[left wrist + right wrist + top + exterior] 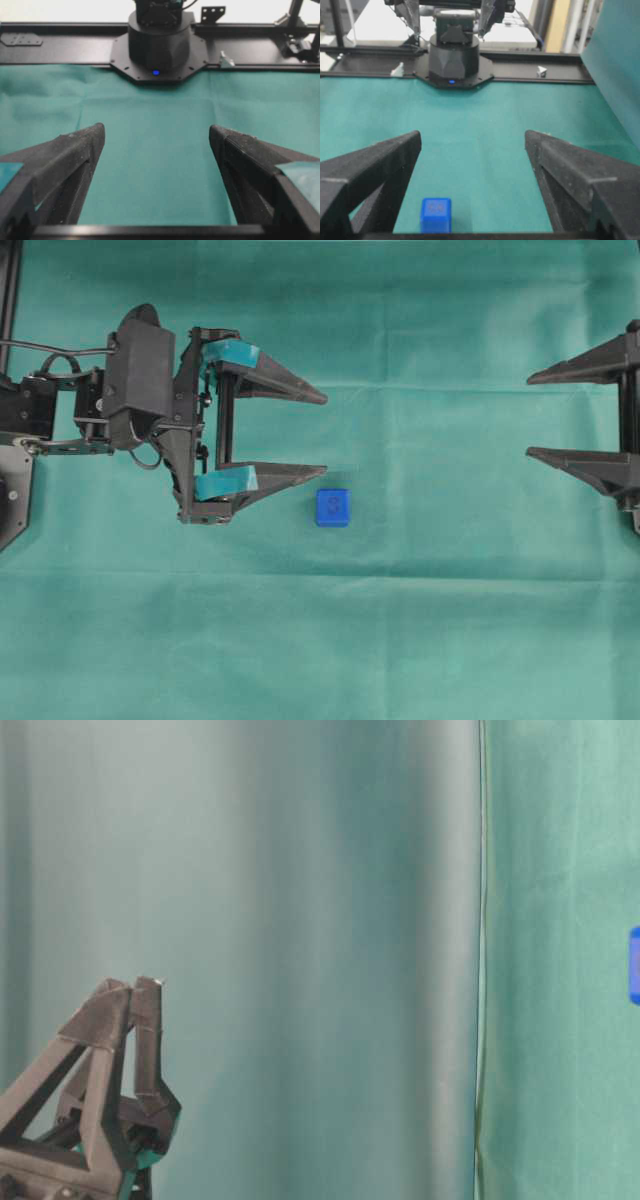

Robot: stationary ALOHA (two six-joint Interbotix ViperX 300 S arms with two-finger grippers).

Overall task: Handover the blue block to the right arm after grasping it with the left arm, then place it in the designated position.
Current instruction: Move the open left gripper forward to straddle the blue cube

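green cloth (420, 630) carries small bright blue block (333, 508), dark mark on top.

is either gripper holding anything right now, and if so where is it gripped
Nothing is held. The left gripper and right gripper both stand open and empty; the blue block sits loose on the green cloth.

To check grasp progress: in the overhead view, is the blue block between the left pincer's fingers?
No, the blue block lies outside the open left pincer.
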